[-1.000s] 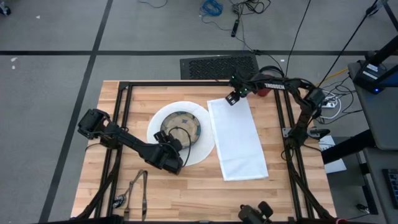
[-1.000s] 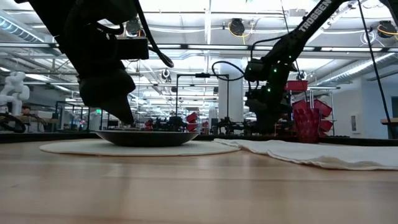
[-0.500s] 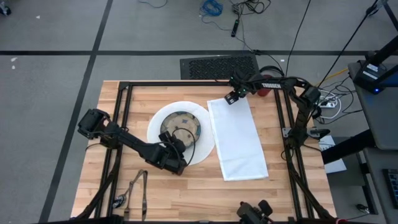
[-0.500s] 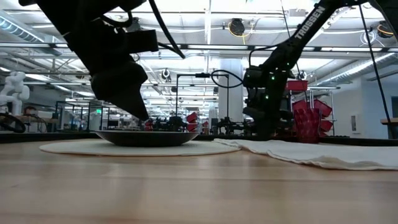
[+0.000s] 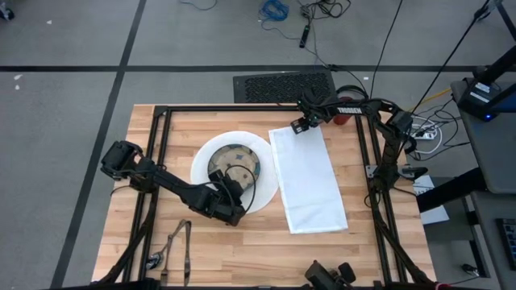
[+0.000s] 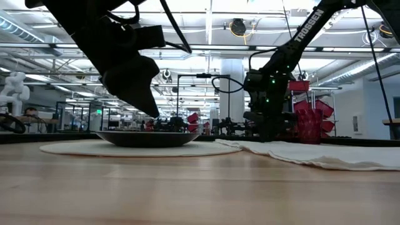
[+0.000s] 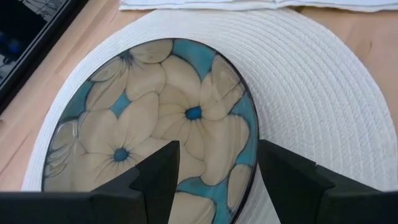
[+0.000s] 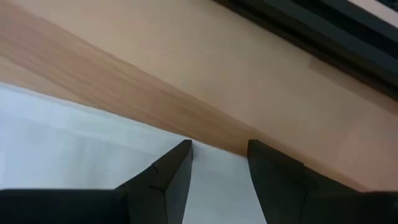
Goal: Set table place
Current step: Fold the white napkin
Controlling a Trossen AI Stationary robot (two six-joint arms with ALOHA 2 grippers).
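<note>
While its two dark fingers [image 7: 158, 180] stand apart with nothing between them, the left hand [image 5: 228, 203] hangs just above the near rim of the patterned bowl [image 7: 155, 124], clear of it in the low view. The left wrist view looks past those fingers straight down onto the bowl's cream petals and blue centres. The bowl sits in the middle of the round white placemat [image 5: 262, 157], which takes it as its centre and shows a ribbed, woven-looking surface [image 7: 311, 93] all around it. The placemat lies flat on the pale plank worktop [image 5: 242, 250].

On the side of the bowl away from the left arm, the white napkin [image 5: 309, 181] lies just beside the placemat as a long flat strip, its edge close to the placemat's rim. At the napkin's far short edge, the right hand [image 5: 300, 125] is down at table level with its fingers [image 8: 168, 180] parted and empty; the right wrist view shows the napkin's edge [image 8: 211, 180] directly between and below them, with bare wood beyond. In the low view this hand [image 6: 265, 125] stands behind the napkin's rumpled edge [image 6: 312, 153], well apart from the bowl [image 6: 147, 137].

A small red cup [image 5: 342, 118] shows behind the right arm, beyond the napkin from the bowl. Dark cutlery [image 5: 179, 242] lies on the worktop on the near side of the bowl, past the left arm.
</note>
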